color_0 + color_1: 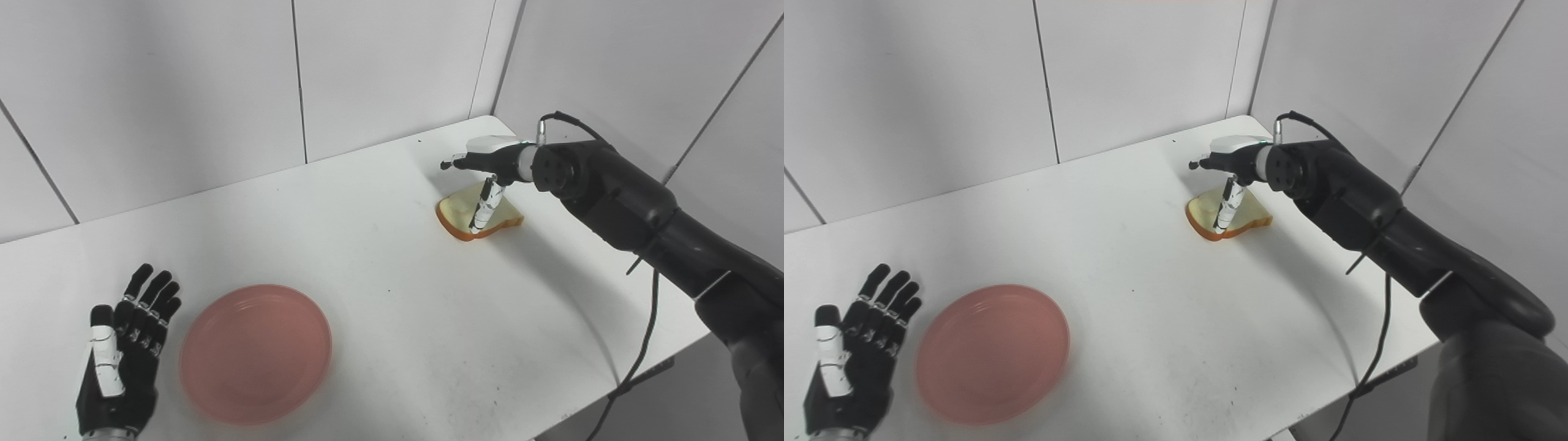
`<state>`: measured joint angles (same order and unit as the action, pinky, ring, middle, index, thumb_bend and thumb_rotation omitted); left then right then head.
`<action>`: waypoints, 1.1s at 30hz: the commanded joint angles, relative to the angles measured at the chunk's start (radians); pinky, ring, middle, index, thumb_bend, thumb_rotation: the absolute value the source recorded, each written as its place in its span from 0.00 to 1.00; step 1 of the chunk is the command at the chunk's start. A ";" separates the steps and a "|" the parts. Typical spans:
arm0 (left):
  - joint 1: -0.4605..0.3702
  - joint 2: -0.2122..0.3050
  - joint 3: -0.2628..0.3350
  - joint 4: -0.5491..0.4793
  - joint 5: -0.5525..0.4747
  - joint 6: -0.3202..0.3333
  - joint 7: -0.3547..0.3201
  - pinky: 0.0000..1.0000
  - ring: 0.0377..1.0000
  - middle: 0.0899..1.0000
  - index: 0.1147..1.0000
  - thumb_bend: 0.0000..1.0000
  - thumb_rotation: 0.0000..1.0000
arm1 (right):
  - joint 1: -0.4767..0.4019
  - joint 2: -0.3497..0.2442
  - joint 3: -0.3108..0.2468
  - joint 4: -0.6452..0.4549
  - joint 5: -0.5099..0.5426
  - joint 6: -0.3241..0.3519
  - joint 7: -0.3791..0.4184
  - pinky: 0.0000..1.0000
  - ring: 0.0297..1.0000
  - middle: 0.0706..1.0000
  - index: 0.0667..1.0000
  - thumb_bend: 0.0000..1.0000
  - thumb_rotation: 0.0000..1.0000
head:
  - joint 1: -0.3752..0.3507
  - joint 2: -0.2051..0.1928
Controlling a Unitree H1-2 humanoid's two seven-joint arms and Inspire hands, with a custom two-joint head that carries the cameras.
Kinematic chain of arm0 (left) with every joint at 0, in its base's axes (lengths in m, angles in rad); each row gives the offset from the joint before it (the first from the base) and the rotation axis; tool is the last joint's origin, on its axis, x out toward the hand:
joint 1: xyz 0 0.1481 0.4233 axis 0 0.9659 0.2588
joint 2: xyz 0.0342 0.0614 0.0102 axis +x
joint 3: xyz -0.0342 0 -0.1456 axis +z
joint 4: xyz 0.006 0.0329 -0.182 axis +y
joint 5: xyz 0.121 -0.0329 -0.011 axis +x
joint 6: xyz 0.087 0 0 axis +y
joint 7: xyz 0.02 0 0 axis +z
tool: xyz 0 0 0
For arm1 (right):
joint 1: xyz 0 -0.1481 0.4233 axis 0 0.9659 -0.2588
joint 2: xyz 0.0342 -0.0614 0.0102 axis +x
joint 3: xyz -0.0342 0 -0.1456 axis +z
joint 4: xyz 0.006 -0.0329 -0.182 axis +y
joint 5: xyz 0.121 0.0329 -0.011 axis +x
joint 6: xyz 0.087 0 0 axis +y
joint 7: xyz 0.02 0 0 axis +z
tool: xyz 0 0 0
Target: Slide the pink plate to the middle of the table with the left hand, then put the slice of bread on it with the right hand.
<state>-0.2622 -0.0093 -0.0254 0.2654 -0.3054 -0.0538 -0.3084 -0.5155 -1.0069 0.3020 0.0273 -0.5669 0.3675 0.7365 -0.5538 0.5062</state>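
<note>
A round pink plate lies flat near the table's front left. Just left of it my left hand rests palm up, fingers spread, a small gap from the rim and holding nothing. A slice of bread with a brown crust lies at the far right of the white table. My right hand hovers over the slice. Its fingers reach out to the left above the bread, and its thumb hangs down across the slice's front. The hand is open, and part of the bread is hidden behind the thumb.
White wall panels stand close behind the table and along its right side, right by the bread. The table's front right edge runs under my right arm. A black cable hangs from that arm past the edge.
</note>
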 commanded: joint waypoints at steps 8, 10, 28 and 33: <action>0.035 0.000 -0.006 0.028 0.023 0.002 0.007 0.94 0.90 0.88 0.87 0.75 0.95 | -0.052 -0.049 0.013 0.014 -0.098 -0.076 0.029 1.00 1.00 1.00 1.00 1.00 0.25 | 0.002 0.003; 0.035 0.001 -0.005 0.028 0.023 0.003 0.004 0.95 0.91 0.88 0.87 0.75 0.95 | -0.051 -0.047 0.012 0.019 -0.109 -0.082 0.032 1.00 1.00 1.00 1.00 1.00 0.24 | -0.001 0.005; 0.039 -0.001 -0.012 0.022 0.034 0.006 0.005 0.96 0.91 0.88 0.86 0.75 0.97 | -0.017 -0.005 0.005 0.061 -0.192 -0.141 -0.031 1.00 1.00 1.00 1.00 1.00 0.19 | 0.003 0.005; 0.042 -0.001 -0.015 0.013 0.039 0.012 0.007 0.96 0.92 0.89 0.87 0.75 0.98 | -0.007 0.019 -0.008 0.108 -0.175 -0.180 -0.085 1.00 1.00 1.00 0.99 0.99 0.17 | 0.003 0.005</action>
<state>-0.2595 -0.0102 -0.0367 0.2584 -0.2784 -0.0566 -0.3075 -0.4983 -0.9628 0.3215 0.1367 -0.7388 0.2178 0.6902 -0.5507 0.5108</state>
